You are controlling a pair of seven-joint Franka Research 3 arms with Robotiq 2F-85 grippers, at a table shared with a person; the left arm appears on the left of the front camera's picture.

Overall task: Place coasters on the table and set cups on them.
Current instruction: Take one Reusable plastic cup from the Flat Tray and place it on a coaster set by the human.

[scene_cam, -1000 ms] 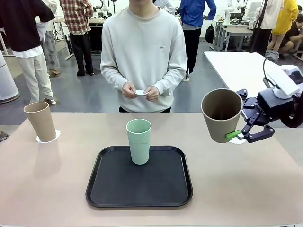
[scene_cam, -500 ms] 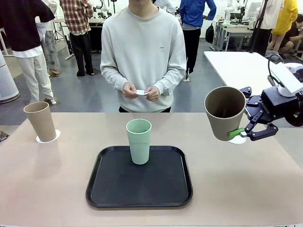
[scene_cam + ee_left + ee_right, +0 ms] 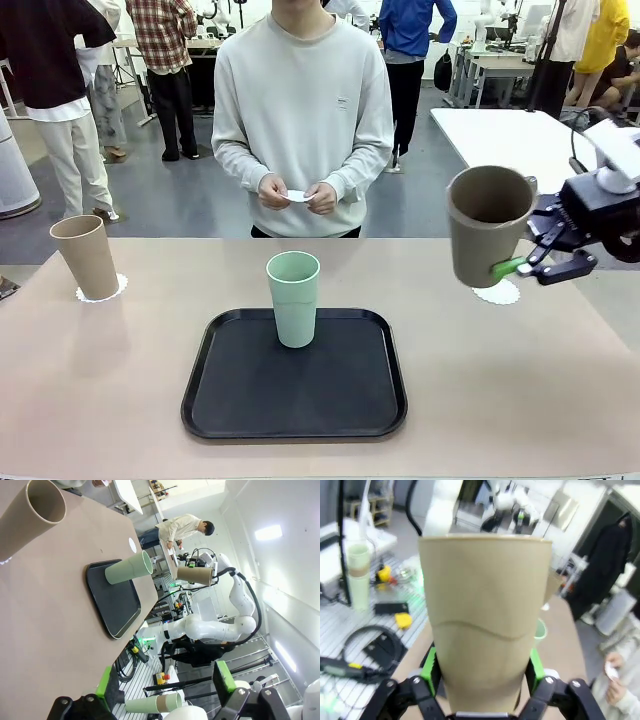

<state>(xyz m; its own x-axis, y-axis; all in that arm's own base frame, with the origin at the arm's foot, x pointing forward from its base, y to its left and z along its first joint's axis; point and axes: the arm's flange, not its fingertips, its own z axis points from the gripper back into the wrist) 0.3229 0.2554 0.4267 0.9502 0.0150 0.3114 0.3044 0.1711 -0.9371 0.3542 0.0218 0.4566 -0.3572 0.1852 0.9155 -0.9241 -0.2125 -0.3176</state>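
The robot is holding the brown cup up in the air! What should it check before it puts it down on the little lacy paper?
1. Grip firm: ok. The right gripper clamps the tan cup between its green pads.
2. Coaster ready: ok. A doily lies flat on the table below the cup.
3. Cup lined up over the doily: cannot tell. From the front, its base looks near the doily's left edge.
4. Cup upright: ok, close to straight.
5. Hands out of the way: ok. The person's hands are in front of the belly, away from the cup.
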